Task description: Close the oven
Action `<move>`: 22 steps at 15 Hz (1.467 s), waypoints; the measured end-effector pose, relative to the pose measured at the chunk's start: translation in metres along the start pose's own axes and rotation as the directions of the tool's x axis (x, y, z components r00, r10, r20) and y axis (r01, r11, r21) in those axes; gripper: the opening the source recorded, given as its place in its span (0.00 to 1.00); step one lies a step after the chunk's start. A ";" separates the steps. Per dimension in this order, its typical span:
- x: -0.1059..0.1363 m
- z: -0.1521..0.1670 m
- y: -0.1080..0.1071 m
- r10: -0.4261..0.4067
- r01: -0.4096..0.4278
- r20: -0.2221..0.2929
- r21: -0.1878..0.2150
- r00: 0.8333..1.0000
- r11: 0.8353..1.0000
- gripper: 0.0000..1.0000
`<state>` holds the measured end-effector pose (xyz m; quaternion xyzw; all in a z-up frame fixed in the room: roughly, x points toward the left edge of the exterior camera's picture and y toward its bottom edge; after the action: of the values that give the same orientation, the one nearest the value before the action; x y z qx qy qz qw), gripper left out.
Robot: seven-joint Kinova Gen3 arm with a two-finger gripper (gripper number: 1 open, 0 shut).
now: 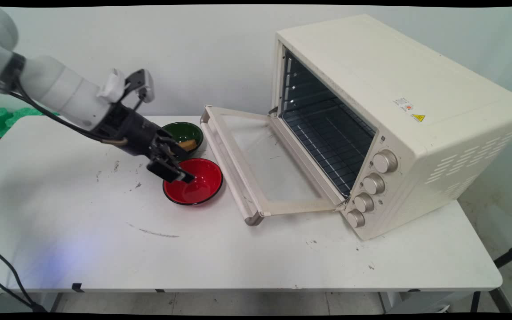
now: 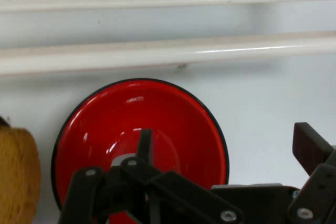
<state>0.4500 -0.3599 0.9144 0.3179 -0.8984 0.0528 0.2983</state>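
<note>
black jaws stand apart with nothing between them, slanting down over the far-left rim of the red bowl. in the hand view one finger crosses the bowl's red inside while the other finger stands off to the side over bare bench, so the rim lies between the two. whether a finger touches the bowl cannot be told. the bowl is round, upright, mouth up, with a dark rim and nothing inside; being round, it shows no long axis and no pointing.

just behind it sits a green bowl holding a tan, bread-like piece, partly hidden by the jaws. the two bowls are just beside each other. to their right, the cream oven stands on the white bench, its glass door dropped flat open toward the bowls, handle edge near the red bowl. wire rack visible inside; four knobs down the front right.
</note>
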 end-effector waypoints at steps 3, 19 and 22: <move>0.003 0.018 0.001 0.031 -0.031 -0.004 0.006 1.000 0.999 1.00; 0.006 0.086 -0.006 0.051 -0.049 -0.035 0.045 0.998 0.998 0.00; 0.007 0.091 -0.008 0.043 -0.039 -0.069 0.059 0.997 0.997 0.00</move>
<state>0.4051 -0.3961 0.8435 0.3058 -0.8919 0.0960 0.3191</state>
